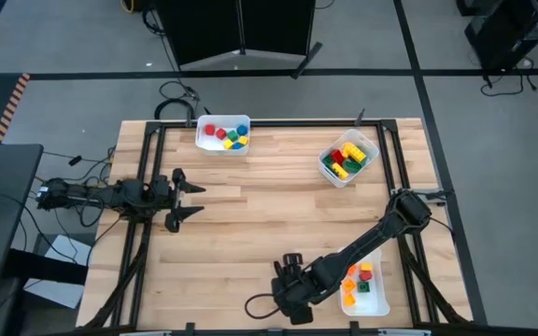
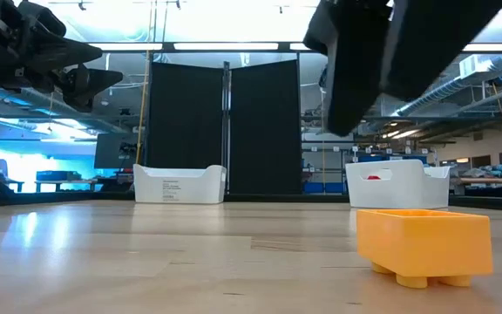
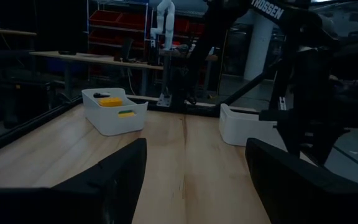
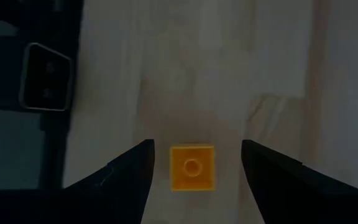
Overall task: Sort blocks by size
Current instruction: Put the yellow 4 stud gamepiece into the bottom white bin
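Wooden table [image 1: 278, 210], pale planks, framed by black rails. Bearing three white bins: one bin at the far edge left of centre [image 1: 223, 134] with red, blue, yellow and green blocks [image 1: 226, 135]; a second bin toward the far right corner [image 1: 348, 158], filled with red, yellow and green blocks [image 1: 347, 157]; a third bin at the near right edge [image 1: 366, 285] with orange, red and green blocks [image 1: 360, 277].

Left arm stretched in from the left side of the table, lying level above the wood. Left gripper [image 1: 187, 199] well apart from every bin, fingers [image 3: 120, 174] spread wide with nothing between them, bare planks, two white bins and the right arm showing ahead in the left wrist view.

Right arm reaching from the right rail diagonally down toward the near edge. Right gripper [image 1: 292, 285] just beside the third bin, pointing straight down at the table. Fingers [image 4: 132, 171] spread, hanging above an orange block [image 4: 192, 167] without touching it, one finger to each side of it in the right wrist view.

Orange block [image 2: 423, 244] resting flat on the wood near the front edge, square, a single round stud on top, small feet underneath visible in the low view. Hidden beneath the gripper in the high view.
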`<state>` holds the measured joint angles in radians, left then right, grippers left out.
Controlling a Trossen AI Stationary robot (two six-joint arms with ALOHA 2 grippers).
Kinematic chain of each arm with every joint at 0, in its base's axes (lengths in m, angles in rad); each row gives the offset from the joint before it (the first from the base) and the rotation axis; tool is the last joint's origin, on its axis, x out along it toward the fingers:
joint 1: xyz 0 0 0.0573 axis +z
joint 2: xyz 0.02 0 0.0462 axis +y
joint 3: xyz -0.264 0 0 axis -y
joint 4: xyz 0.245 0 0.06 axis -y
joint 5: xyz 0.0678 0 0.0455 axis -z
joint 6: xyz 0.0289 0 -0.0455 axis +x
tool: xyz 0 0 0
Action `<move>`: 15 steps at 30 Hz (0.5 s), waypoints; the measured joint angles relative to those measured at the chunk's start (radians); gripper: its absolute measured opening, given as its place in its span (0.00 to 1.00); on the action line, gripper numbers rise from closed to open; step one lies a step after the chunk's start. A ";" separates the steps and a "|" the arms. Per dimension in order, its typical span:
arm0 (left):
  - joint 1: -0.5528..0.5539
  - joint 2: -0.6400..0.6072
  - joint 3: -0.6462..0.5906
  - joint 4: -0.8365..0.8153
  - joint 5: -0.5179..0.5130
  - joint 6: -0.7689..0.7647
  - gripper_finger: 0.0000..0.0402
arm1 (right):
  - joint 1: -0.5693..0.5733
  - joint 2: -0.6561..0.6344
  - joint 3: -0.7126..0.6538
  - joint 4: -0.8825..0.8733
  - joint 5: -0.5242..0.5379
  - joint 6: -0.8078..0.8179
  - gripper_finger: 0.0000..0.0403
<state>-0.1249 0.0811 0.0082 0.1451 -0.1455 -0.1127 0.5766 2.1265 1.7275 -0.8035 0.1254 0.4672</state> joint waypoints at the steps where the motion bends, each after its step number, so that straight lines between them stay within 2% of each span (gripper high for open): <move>1: 0.000 0.000 0.000 0.000 0.000 0.000 0.70 | 0.000 0.000 -0.009 0.008 -0.013 0.009 0.63; 15: 0.000 0.000 0.000 -0.001 0.000 0.000 0.70 | -0.004 0.000 -0.136 0.114 -0.044 0.040 0.62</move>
<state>-0.1249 0.0810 0.0082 0.1439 -0.1455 -0.1127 0.5724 2.1262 1.5913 -0.6898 0.0818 0.5069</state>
